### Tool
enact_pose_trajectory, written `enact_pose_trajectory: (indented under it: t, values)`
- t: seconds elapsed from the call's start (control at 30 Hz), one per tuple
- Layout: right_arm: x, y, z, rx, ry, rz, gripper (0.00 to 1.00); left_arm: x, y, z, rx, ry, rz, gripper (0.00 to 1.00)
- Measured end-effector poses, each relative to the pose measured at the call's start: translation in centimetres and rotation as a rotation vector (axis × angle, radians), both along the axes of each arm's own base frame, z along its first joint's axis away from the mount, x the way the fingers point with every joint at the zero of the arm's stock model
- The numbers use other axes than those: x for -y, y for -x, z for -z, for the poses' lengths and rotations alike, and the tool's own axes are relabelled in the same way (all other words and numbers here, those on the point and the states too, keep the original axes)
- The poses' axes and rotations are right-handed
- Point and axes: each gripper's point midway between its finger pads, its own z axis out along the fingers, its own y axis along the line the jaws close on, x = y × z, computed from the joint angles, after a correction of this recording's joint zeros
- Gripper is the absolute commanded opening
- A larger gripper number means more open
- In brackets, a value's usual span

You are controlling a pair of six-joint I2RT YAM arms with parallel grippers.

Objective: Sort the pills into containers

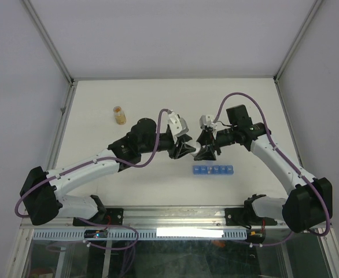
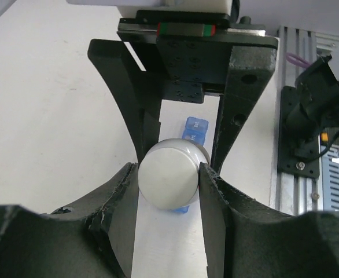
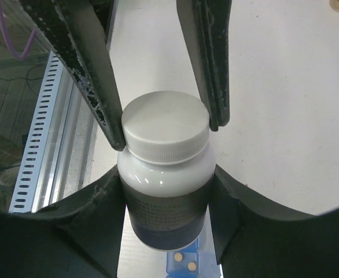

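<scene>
A white pill bottle (image 3: pixel 165 202) with a dark label hangs above the table, and my right gripper (image 3: pixel 166 180) is shut on its body. My left gripper (image 2: pixel 169 174) comes from the other side and is shut on the bottle's white screw cap (image 2: pixel 170 172), one finger against each side. In the top view both grippers (image 1: pixel 187 149) (image 1: pixel 207 152) meet at mid-table. Just below them lie the containers (image 1: pixel 213 170), a blue pill-organizer strip. Two tan pills (image 3: pixel 179 256) show in one compartment under the bottle. The strip's far end (image 2: pixel 196 128) shows behind the cap.
A small clear bottle with orange-tan contents (image 1: pixel 119 115) stands at the back left of the table. The slotted metal rail of the table's near edge (image 3: pixel 39 145) shows in the background of the right wrist view. White walls enclose the table on three sides.
</scene>
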Motion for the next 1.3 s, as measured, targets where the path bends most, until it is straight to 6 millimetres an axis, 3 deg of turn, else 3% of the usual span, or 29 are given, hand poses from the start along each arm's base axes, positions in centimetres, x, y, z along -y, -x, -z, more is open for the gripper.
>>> enact_pose_trajectory:
  t: [0.23,0.47,0.6,0.77,1.03,1.3]
  values:
    - [0.0,0.0,0.1,0.001,0.003,0.0,0.0,0.1,0.0,0.2,0.093,-0.013,0.178,0.33]
    - [0.0,-0.1,0.1,0.003,0.005,0.004,0.0,0.3,0.2,0.2,0.096,-0.008,0.224,0.79]
    - [-0.1,-0.4,-0.2,0.02,-0.002,0.004,0.0,0.5,0.6,-0.2,0.09,0.026,0.225,0.98]
    - [-0.1,-0.4,-0.3,0.023,-0.004,0.004,0.0,-0.1,0.6,-0.2,0.079,0.056,0.181,0.99]
    - [-0.1,-0.4,-0.3,0.023,-0.004,0.004,0.0,-1.1,0.3,-2.3,0.08,0.125,0.107,0.99]
    - [-0.1,-0.4,-0.3,0.023,-0.004,0.004,0.0,-4.3,0.6,-3.4,0.039,0.219,-0.045,0.99]
